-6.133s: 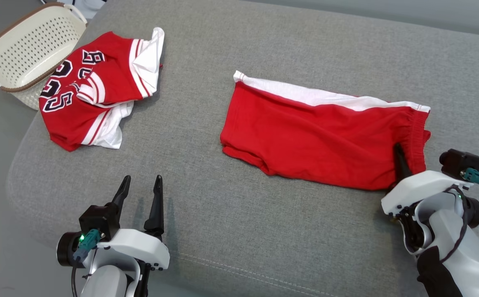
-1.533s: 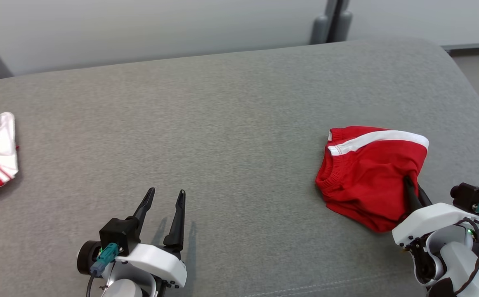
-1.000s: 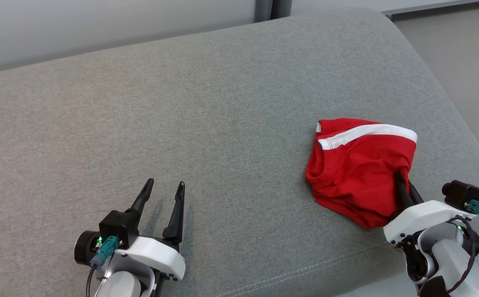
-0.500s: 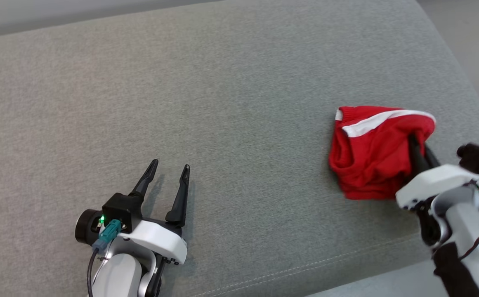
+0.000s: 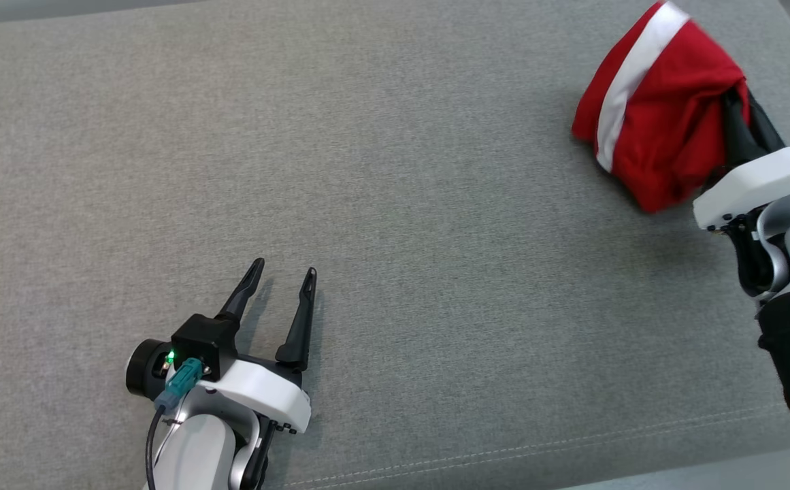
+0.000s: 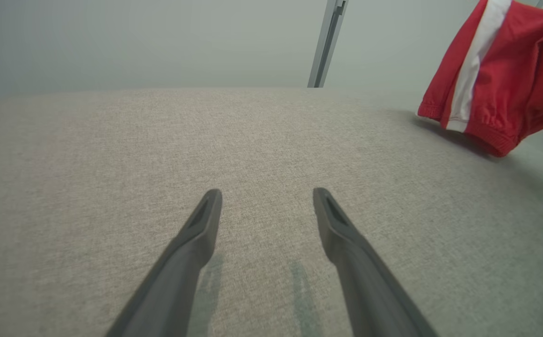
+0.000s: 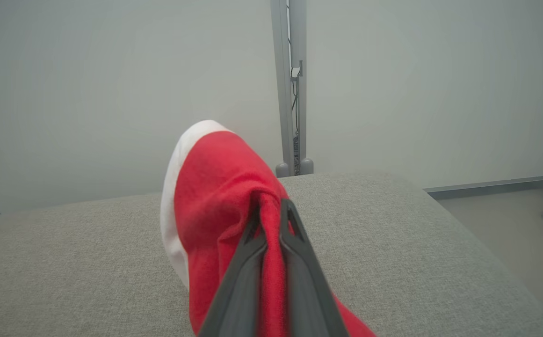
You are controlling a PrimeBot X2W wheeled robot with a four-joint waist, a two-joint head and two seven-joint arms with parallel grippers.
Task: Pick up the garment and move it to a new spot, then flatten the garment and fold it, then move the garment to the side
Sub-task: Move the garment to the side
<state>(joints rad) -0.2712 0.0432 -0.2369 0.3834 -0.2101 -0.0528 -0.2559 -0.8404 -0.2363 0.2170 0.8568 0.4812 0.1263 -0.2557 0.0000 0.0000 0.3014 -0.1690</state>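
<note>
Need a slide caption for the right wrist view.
Right gripper pinches bunched red shorts over the grey cushion.

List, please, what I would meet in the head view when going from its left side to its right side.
The left gripper, open → the red shorts, bunched → the right gripper, shut on their right edge.

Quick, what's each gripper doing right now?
Left gripper: open, holding nothing.
Right gripper: closed on the red fabric garment with a white stripe.
</note>
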